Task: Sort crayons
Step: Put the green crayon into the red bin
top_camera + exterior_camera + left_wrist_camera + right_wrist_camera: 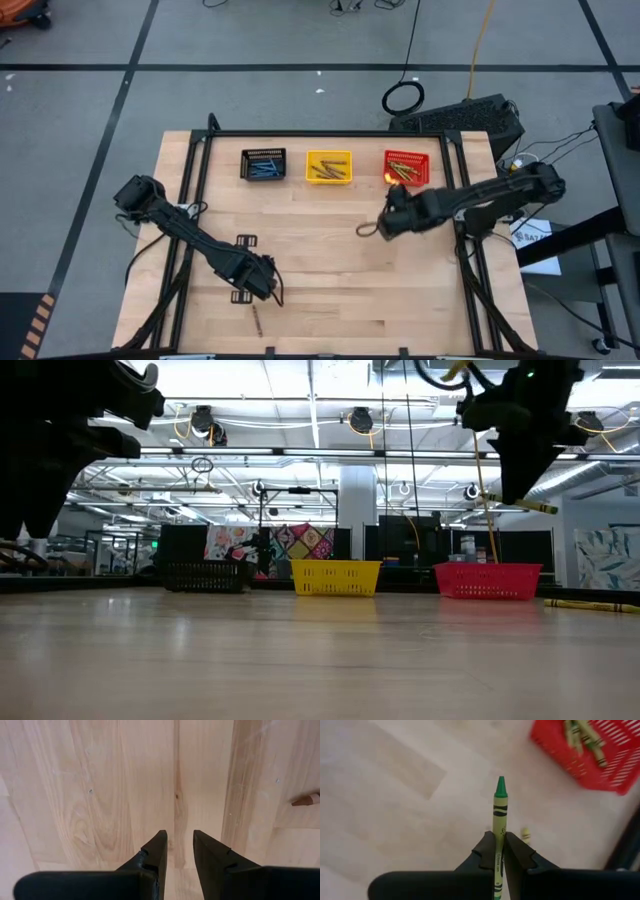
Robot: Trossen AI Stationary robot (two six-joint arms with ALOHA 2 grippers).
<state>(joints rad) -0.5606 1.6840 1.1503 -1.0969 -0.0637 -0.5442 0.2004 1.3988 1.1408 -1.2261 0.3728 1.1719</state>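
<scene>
Gripping a green crayon (499, 815), right pincer (499, 851) near red bin (600, 755), left pincer (179, 851) slightly parted, empty.

My two arms (200, 238) are matte black, jointed, with cables along them. Each gripper (179, 851) ends in two flat, tapered black fingers (485, 854).
</scene>
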